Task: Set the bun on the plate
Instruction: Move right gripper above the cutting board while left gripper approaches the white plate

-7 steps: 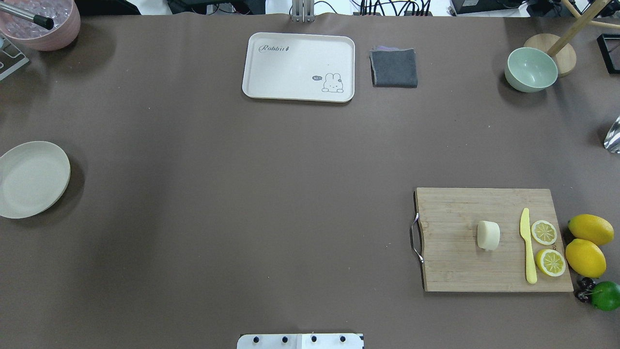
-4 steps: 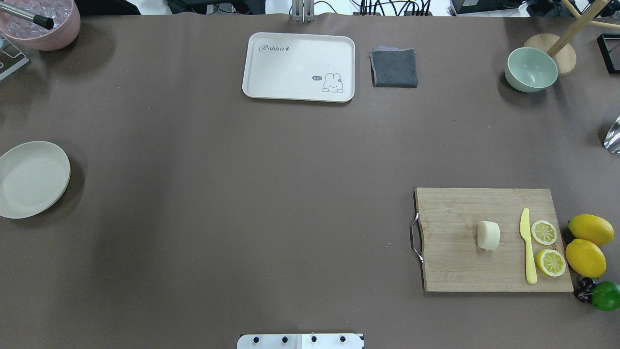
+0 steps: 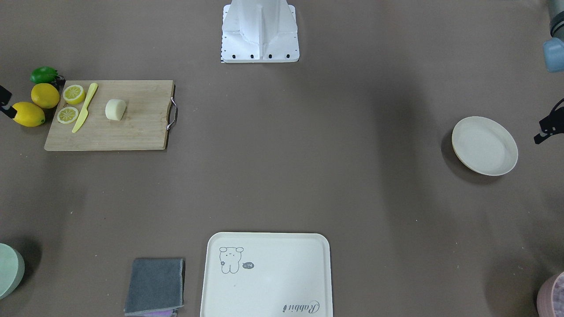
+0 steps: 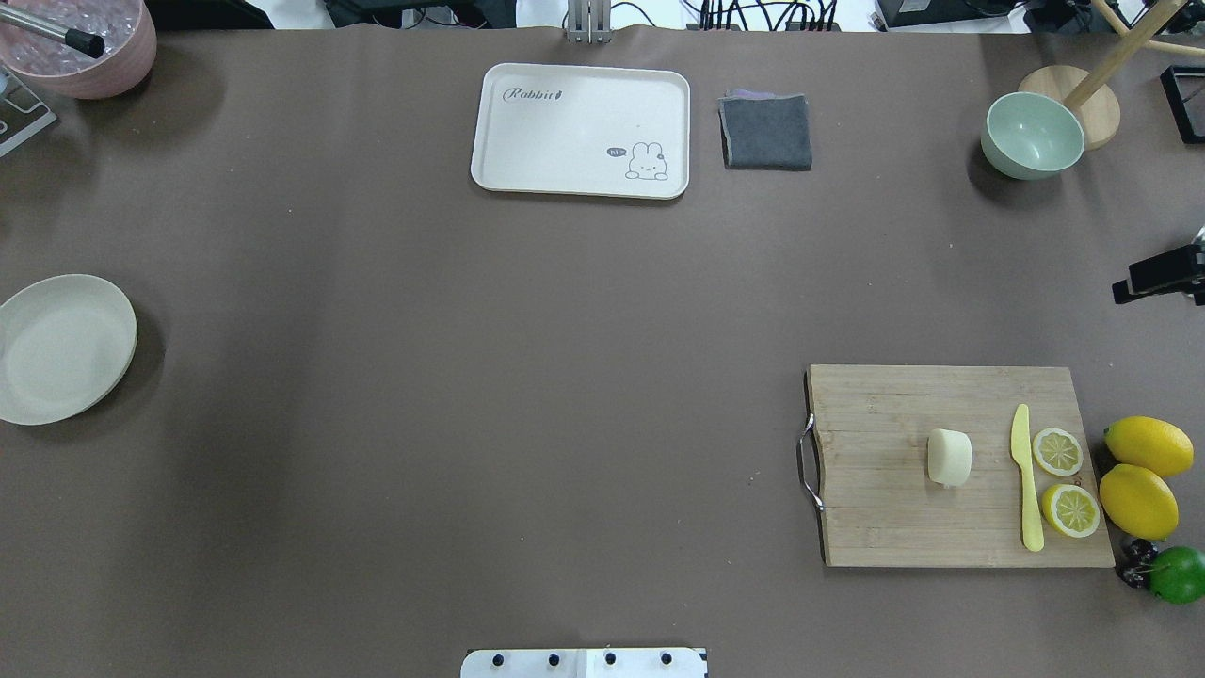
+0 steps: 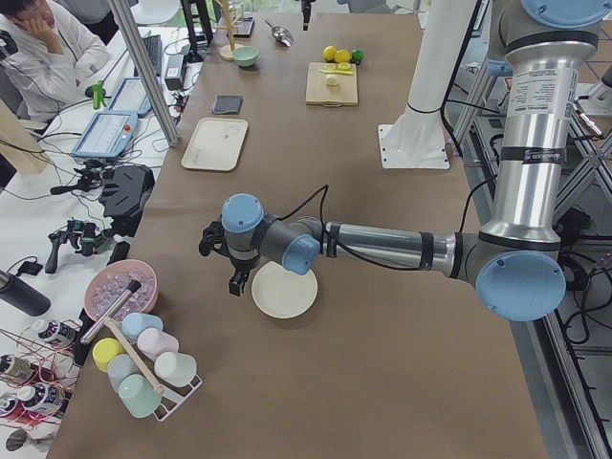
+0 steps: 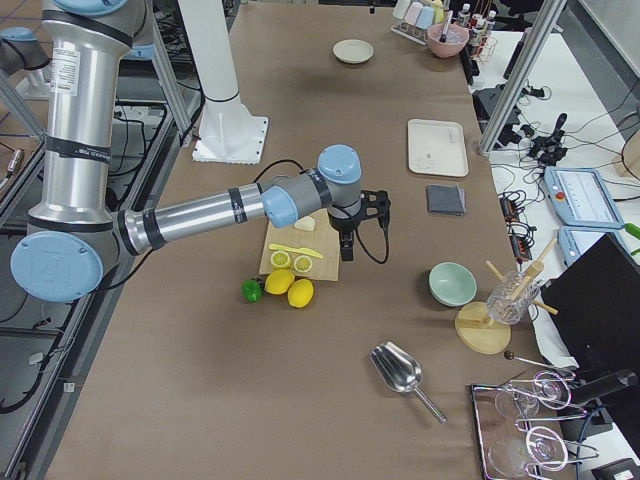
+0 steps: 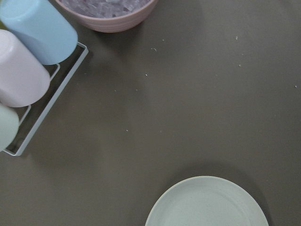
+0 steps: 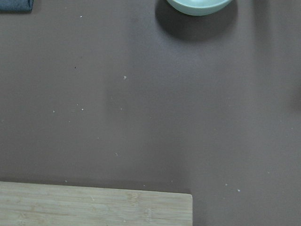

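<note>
Both jaws are empty, though whether they're open or closed cannot be told; the small pale cream bun (image 4: pixel 949 457) could be dropped before the round cream-white plate (image 4: pixel 61 348), far at 9 o'clock, is reached.

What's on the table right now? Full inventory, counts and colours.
bun: 1, pale cream, on cutting board
plate: 1, cream-white, table's left end
cutting board: 1, wood, near right
knife: 1, yellow, on board
lemon slices: 2, yellow, on board
lemons: 2, yellow, beside board
lime: 1, green, by lemons
tray: 1, cream, far centre
cloth: 1, grey, beside tray
green bowl: 1, pale green, far right
pink bowl: 1, pink, far left corner
left hand: 1, black, by plate
right hand: 1, black, beyond board
</note>
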Tool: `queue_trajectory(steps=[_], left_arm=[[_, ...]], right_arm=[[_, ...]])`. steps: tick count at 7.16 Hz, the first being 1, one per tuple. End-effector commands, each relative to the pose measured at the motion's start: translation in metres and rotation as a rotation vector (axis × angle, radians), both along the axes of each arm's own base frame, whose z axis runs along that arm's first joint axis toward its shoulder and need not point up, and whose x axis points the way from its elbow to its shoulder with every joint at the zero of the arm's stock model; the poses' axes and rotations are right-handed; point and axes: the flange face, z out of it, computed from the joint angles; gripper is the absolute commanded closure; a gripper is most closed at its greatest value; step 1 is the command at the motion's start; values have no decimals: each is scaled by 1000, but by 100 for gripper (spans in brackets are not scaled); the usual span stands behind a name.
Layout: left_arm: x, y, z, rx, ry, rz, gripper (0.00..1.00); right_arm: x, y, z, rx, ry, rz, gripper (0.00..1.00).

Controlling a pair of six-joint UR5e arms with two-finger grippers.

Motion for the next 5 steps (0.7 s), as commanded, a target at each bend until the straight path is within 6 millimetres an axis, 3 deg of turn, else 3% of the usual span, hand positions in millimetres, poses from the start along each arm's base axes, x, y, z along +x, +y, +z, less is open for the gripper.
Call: queue_trajectory(steps=[1, 3, 5], left_arm=[[13, 3, 56, -31, -4, 24, 2], [19, 13, 106, -50, -12, 39, 3], [18, 19, 118, -67, -9, 41, 5]], right_arm=[[-52, 14, -12, -11, -35, 23, 0], [-80, 26, -17, -30, -55, 44, 0], [-94, 31, -22, -23, -51, 59, 0]])
